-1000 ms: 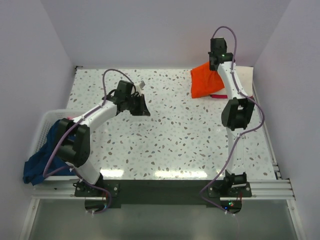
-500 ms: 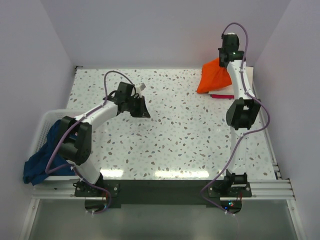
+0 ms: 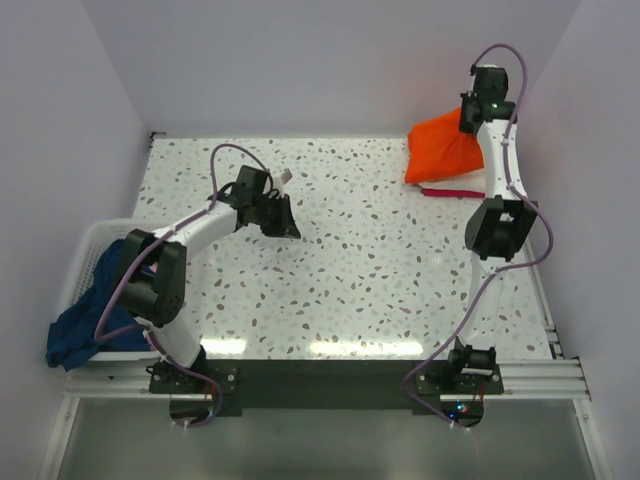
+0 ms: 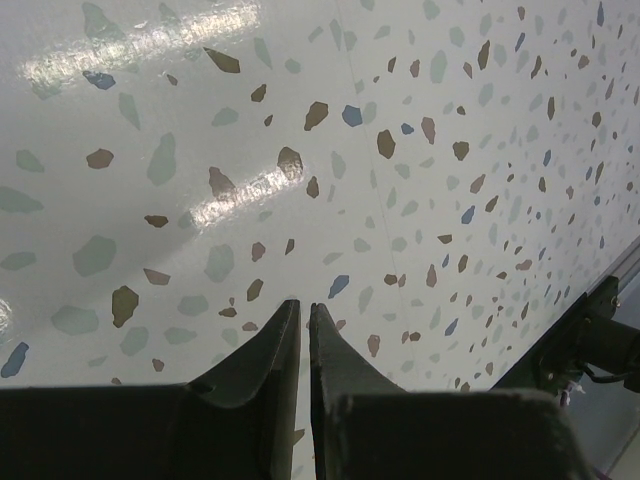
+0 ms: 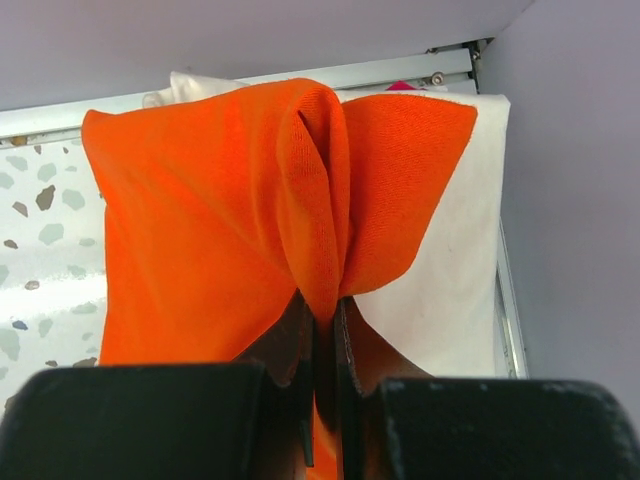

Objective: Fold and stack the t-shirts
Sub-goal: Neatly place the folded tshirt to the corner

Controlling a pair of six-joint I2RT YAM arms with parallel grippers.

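Observation:
The bright orange t-shirt (image 3: 440,150) hangs bunched at the back right corner, and my right gripper (image 3: 472,118) is shut on a fold of it. In the right wrist view the orange cloth (image 5: 200,220) is pinched between the fingers of that gripper (image 5: 325,310), above a cream-white t-shirt (image 5: 450,290) lying flat in the corner. A red edge (image 3: 445,191) of another shirt pokes out below the orange one. A navy blue t-shirt (image 3: 80,330) spills over the basket at the left. My left gripper (image 3: 288,225) (image 4: 303,305) hovers low over bare table, shut, holding nothing.
The white slatted basket (image 3: 85,240) stands at the table's left edge. Walls close in the table at the back and on both sides. A metal rail (image 5: 250,82) runs along the back edge just behind the shirts.
My right gripper has carried the orange t-shirt to the right and back, toward the corner, over the white shirt. The left arm has hardly shifted.

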